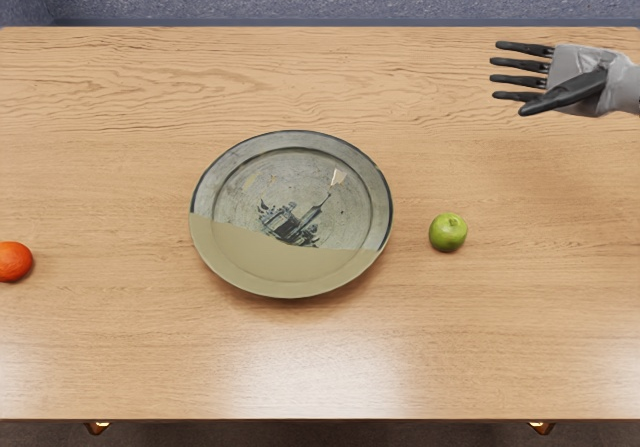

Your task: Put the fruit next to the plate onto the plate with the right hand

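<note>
Now comes the reach: my right hand point(568, 77) hangs empty, fingers point(520, 64) spread, beyond the plate point(270, 262). Next, grasp the lime point(448, 232) beside it.

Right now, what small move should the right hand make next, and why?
Probably lower the right hand toward the green fruit: its fingers are spread and empty, well behind the fruit, which lies on the table just right of the plate.

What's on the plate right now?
No fruit on the plate; only a dark printed design shows on its glossy face. The green fruit sits beside it on the table, apart. The right robot hand hovers open. The table under the plate is hidden.
</note>
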Controlling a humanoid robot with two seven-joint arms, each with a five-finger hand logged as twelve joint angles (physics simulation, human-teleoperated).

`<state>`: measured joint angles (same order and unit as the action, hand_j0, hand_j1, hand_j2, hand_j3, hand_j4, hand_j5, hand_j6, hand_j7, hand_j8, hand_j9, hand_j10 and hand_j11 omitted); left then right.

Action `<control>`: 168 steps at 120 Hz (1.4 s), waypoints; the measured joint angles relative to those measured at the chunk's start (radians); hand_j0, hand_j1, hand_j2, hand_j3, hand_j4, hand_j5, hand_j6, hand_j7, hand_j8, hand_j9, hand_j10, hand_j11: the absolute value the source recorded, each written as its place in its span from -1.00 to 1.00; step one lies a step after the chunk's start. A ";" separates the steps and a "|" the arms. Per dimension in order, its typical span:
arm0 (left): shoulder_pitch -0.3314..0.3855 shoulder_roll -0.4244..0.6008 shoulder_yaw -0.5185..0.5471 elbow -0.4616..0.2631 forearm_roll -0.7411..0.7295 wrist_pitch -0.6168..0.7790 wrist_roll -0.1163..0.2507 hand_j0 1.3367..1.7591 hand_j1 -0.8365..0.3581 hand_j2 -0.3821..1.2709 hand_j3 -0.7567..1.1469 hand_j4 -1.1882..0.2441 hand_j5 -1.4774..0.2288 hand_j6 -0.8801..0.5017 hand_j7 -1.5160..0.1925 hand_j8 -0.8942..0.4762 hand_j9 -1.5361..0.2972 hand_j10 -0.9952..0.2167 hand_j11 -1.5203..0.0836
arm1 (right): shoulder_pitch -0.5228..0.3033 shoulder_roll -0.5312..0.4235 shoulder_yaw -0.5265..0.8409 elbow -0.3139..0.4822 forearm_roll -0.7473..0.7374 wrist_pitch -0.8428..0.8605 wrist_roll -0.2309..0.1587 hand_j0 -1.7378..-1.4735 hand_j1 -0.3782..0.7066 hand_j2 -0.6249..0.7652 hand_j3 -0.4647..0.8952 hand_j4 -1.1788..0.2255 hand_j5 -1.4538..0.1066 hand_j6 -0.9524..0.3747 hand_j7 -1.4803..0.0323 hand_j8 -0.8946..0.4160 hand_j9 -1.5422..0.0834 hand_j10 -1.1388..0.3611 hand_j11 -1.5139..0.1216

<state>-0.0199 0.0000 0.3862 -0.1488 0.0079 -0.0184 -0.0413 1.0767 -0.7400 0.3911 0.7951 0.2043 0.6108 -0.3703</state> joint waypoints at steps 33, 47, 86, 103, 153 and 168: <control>0.000 0.000 0.000 0.000 0.000 0.000 0.000 0.52 0.52 -0.48 -0.21 0.33 0.38 -0.06 0.42 -0.04 0.34 0.26 0.52 | 0.028 0.027 0.021 0.024 -0.117 0.000 0.024 -0.40 -0.87 -0.11 -0.32 0.63 0.81 0.39 0.90 0.32 0.84 0.48 0.80; 0.000 0.000 0.000 0.000 0.000 0.000 0.000 0.52 0.52 -0.48 -0.21 0.33 0.38 -0.06 0.42 -0.04 0.34 0.26 0.52 | 0.046 0.017 0.090 0.130 -0.426 0.000 0.081 -0.40 -0.87 -0.11 -0.32 0.63 0.81 0.39 0.90 0.31 0.84 0.47 0.80; 0.000 0.000 0.000 0.000 0.000 0.000 0.000 0.52 0.52 -0.48 -0.21 0.33 0.38 -0.06 0.42 -0.04 0.34 0.26 0.52 | -0.036 -0.108 0.085 0.665 -0.922 -0.221 0.125 -0.40 -0.87 -0.11 -0.32 0.62 0.80 0.38 0.89 0.31 0.84 0.47 0.79; 0.000 0.000 0.000 0.000 0.000 0.000 0.000 0.52 0.52 -0.48 -0.21 0.33 0.38 -0.06 0.42 -0.04 0.34 0.26 0.52 | -0.100 -0.123 0.067 0.803 -1.021 -0.439 0.048 -0.40 -0.87 -0.11 -0.32 0.62 0.80 0.37 0.89 0.30 0.84 0.47 0.79; 0.000 0.000 0.000 0.000 0.000 0.000 0.000 0.52 0.52 -0.48 -0.21 0.33 0.38 -0.06 0.42 -0.04 0.34 0.26 0.52 | -0.287 -0.024 0.057 0.896 -1.288 -0.764 -0.192 -0.40 -0.82 -0.11 -0.32 0.59 0.77 0.34 0.86 0.27 0.80 0.44 0.76; 0.000 0.000 0.000 0.000 0.000 0.000 0.000 0.52 0.52 -0.48 -0.21 0.33 0.38 -0.06 0.42 -0.04 0.34 0.26 0.52 | -0.309 0.018 0.023 0.899 -1.335 -0.835 -0.219 -0.40 -0.81 -0.12 -0.32 0.58 0.76 0.33 0.85 0.26 0.80 0.43 0.75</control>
<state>-0.0199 0.0000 0.3863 -0.1488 0.0080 -0.0184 -0.0414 0.7675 -0.7224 0.4144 1.6940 -1.1311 -0.2238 -0.5895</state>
